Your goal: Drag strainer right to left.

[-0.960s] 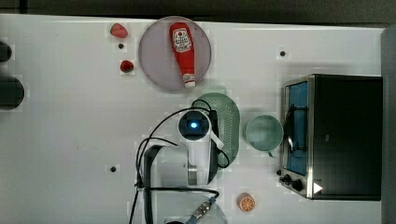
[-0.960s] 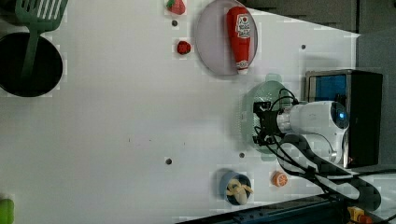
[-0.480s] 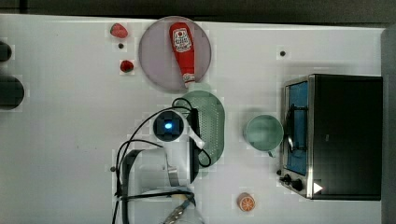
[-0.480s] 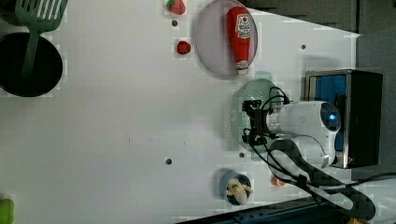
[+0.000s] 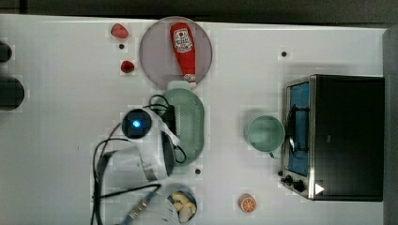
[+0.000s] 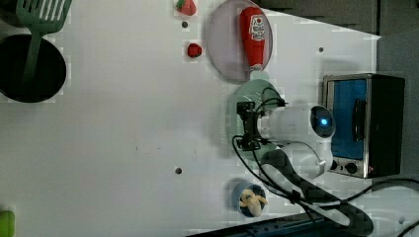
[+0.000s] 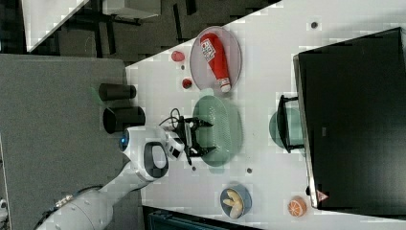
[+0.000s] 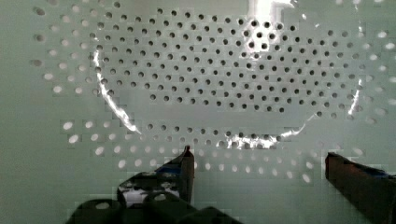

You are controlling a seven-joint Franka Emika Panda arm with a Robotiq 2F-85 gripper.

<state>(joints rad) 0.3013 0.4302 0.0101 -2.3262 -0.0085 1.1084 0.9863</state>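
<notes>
The strainer has slid leftward across my white table, mid-frame; gripper fingers spread, seemingly inside it.

Mint-green strainer on the white table

The strainer is oblong, perforated, lying flat and upright; in the top view one rounded end touches a greyish-pink plate.

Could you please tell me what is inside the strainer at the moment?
The open gripper reaches into the strainer, fingers spread over its perforated bottom; no food shows on the visible part. In the top view the arm covers the strainer's left edge.
</notes>
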